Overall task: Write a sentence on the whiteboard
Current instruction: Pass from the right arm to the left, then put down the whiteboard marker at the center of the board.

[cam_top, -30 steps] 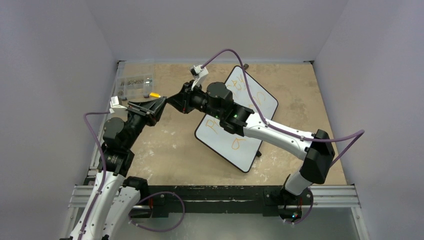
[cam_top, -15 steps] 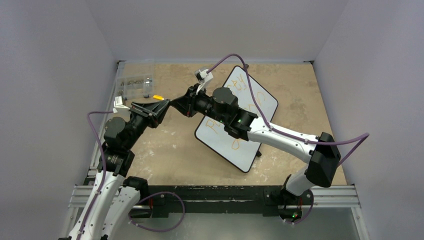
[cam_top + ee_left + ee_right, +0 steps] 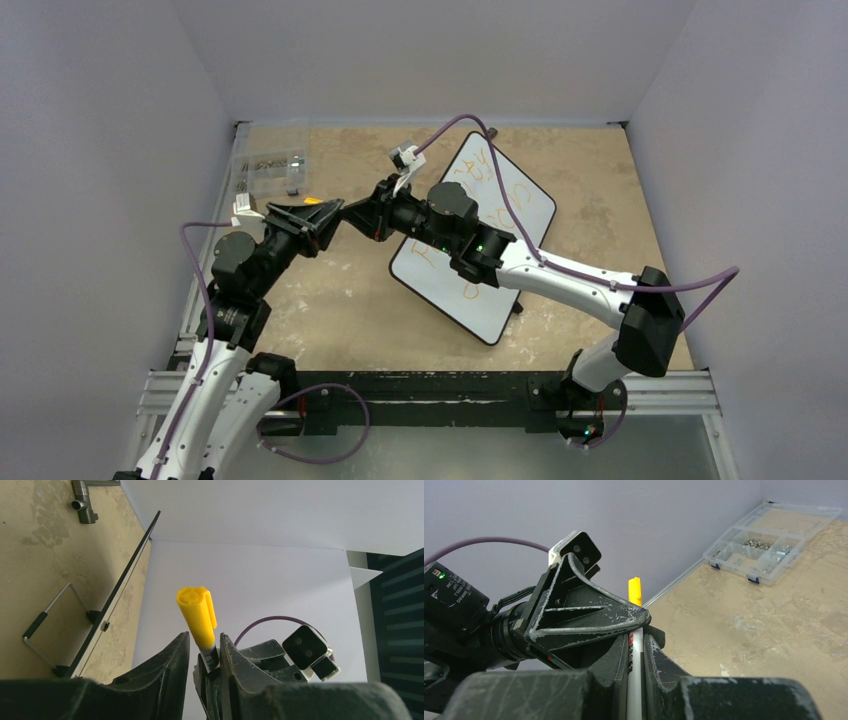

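Right gripper (image 3: 636, 642): clamped on the white barrel of the marker (image 3: 634, 672), above the table (image 3: 350, 300), left of the whiteboard (image 3: 497, 312).
Left gripper (image 3: 204, 640): tip to tip with the right gripper; its fingers flank the marker's yellow cap (image 3: 196, 611); I cannot tell whether they press it.
Whiteboard: on the table, right of centre, turned cornerwise, partly under the right arm.
Sentence (image 3: 472, 290): orange lettering on the whiteboard, partly hidden by that arm.
Parts box (image 3: 270, 170): clear plastic, far left corner.

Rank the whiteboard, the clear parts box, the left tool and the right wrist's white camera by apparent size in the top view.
1. whiteboard, largest though partly covered.
2. clear parts box and left tool: alike; the tool sits nearer the camera, so unranked.
3. white camera, smallest.
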Available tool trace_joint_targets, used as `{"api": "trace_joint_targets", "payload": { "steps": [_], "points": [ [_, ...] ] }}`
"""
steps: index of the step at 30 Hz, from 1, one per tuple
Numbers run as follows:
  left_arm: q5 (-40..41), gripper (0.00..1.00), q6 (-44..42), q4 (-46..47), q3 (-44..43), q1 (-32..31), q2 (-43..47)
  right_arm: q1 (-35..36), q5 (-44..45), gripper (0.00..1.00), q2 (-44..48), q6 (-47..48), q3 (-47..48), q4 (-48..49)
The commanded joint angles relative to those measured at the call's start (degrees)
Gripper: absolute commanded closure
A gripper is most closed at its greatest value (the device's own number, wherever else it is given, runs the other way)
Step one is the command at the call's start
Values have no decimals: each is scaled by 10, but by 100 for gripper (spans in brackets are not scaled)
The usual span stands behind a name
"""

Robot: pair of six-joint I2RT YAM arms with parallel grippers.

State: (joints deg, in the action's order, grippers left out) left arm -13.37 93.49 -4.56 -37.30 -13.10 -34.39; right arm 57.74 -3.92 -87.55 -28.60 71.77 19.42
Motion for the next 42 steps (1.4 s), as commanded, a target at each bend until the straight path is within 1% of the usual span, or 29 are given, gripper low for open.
{"api": "trace_joint_targets", "payload": {
  "steps": [1,3,5,6,7,12,13,17,20,23,25,29,32,34,37,39,41,42],
  "points": [
    [14,75,0,-4,-25,-3,4,3,0,100,31,11,-10,44],
    [16,82,0,-5,-27,-3,2,3,1,100,35,12,-14,46],
    [17,94,-1,-6,-27,-3,-1,3,1,100,34,10,-15,47],
    [17,98,-1,-8,-27,-3,-2,3,1,100,33,9,-14,47],
    [17,100,0,-10,-28,-3,-4,3,-3,100,31,8,-14,47],
    [18,100,-7,-13,-30,-3,-8,3,-17,100,23,3,-13,52],
    [18,100,-10,-15,-32,-3,-8,3,-18,98,23,4,-11,48],
    [24,100,-28,-31,-37,-3,-6,3,-11,51,28,15,-7,26],
    [40,100,-55,-72,-49,-3,1,3,9,17,47,30,-10,0],
    [55,100,-88,-114,-59,-3,7,3,25,3,76,39,-22,-31],
    [71,100,-113,-154,-67,-2,13,3,46,1,98,49,-26,-62],
    [114,100,-178,-246,-89,-2,16,2,99,1,141,63,-31,-128],
    [155,100,-242,-311,-113,-2,10,3,125,1,168,66,-32,-169],
    [165,100,-286,-338,-121,-2,-2,3,142,1,182,70,-32,-192],
    [166,100,-343,-375,-119,-2,-37,3,175,1,204,72,-37,-246],
    [161,100,-369,-385,-105,-2,-67,3,186,1,219,70,-44,-264],
    [139,100,-387,-376,-86,-1,-113,3,197,1,236,67,-56,-278],
    [108,100,-396,-366,-77,-1,-135,2,202,1,243,67,-64,-285]
  ]
}}
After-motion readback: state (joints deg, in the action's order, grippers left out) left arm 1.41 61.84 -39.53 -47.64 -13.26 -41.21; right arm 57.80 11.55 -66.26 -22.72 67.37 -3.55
